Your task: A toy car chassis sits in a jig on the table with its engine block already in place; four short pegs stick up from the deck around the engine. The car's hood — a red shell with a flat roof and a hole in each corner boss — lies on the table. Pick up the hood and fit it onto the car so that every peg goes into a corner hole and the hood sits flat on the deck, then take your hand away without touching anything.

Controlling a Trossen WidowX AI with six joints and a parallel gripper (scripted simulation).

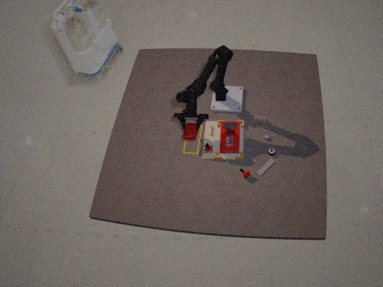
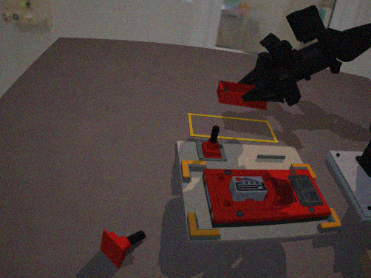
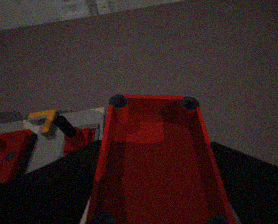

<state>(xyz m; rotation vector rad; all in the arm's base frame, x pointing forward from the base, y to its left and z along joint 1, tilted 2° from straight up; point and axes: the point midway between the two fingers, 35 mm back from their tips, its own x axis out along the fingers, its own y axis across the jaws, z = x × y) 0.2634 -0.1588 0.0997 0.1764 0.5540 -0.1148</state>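
The red hood [image 1: 190,131] [image 2: 230,95] [image 3: 160,170] is in the air above the yellow outline, its hollow side with the dark corner bosses facing up towards the wrist camera. My gripper [image 1: 190,129] [image 2: 242,90] [image 3: 154,147] is shut on the hood, with one black finger along each long side. The red chassis [image 1: 225,148] [image 2: 266,211] [image 3: 12,145] sits in the jig [image 1: 210,156] [image 2: 196,202]. The grey engine block [image 1: 230,141] [image 2: 248,189] stands on its deck. Dark round spots show near the deck corners; the pegs are too small to tell clearly.
A red piece with a black stick [image 1: 207,147] [image 2: 212,148] stands on the jig beside the chassis. A similar red piece [image 1: 246,174] [image 2: 114,247] lies on the table, near a grey bar [image 1: 265,167] and a small wheel [image 1: 271,152]. The yellow outline [image 1: 191,153] [image 2: 191,125] adjoins the jig.
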